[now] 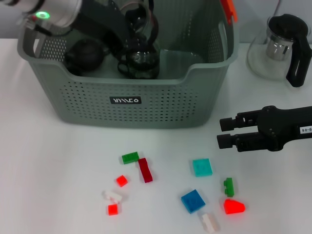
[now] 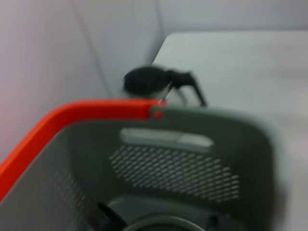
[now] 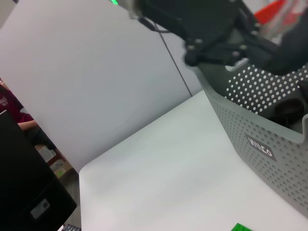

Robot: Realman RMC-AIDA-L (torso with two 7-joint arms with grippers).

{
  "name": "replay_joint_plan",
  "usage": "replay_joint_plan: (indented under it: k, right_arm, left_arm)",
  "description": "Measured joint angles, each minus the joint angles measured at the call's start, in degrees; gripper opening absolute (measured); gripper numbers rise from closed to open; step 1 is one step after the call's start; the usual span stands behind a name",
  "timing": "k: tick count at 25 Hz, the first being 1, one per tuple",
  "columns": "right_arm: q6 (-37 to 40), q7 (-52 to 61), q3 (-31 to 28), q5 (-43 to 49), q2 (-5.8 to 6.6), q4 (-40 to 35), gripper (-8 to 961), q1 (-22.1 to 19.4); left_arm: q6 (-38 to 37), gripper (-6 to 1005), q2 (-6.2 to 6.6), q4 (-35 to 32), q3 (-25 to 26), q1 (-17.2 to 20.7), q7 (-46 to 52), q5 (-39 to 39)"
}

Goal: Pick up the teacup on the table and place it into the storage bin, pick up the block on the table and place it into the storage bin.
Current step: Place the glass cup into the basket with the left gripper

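Note:
The grey-green storage bin (image 1: 146,105) stands at the back of the table, with its orange handle piece (image 2: 82,113) close in the left wrist view. My left arm reaches down into it, and the left gripper (image 1: 139,46) holds a dark glass teacup (image 1: 140,64) inside the bin. Several small blocks lie on the table in front of the bin, among them a green one (image 1: 130,157), a dark red one (image 1: 145,169) and a cyan one (image 1: 202,167). My right gripper (image 1: 225,132) hovers open and empty, right of the bin and behind the blocks.
A black teapot (image 1: 85,54) sits in the bin's left part. A glass pot with a black handle (image 1: 282,46) stands on the table right of the bin. More blocks, blue (image 1: 193,201), red (image 1: 233,206) and white (image 1: 210,222), lie near the front edge.

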State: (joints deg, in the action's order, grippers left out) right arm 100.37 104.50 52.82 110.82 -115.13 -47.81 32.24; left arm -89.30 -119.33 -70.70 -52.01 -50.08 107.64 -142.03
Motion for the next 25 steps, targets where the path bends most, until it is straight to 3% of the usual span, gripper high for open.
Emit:
replay_joint_plan:
  k: [5, 13, 25]
  right_arm:
    - [0.01, 0.18, 0.0, 0.0, 0.0, 0.05, 642, 0.01]
    - [-0.23, 0.35, -0.18, 0.01, 0.0, 0.19, 639, 0.01]
    - [-0.63, 0.01, -0.18, 0.01, 0.0, 0.92, 638, 0.05]
  left_arm:
    - [7.66, 56, 0.31, 7.69, -0.96, -2.8, 0.18, -4.21]
    - [17.21, 56, -0.94, 12.75, -6.59, -3.18, 1.51, -9.48]
    - [18.28, 57, -1.43, 15.24, -9.11, -2.97, 1.35, -10.81]
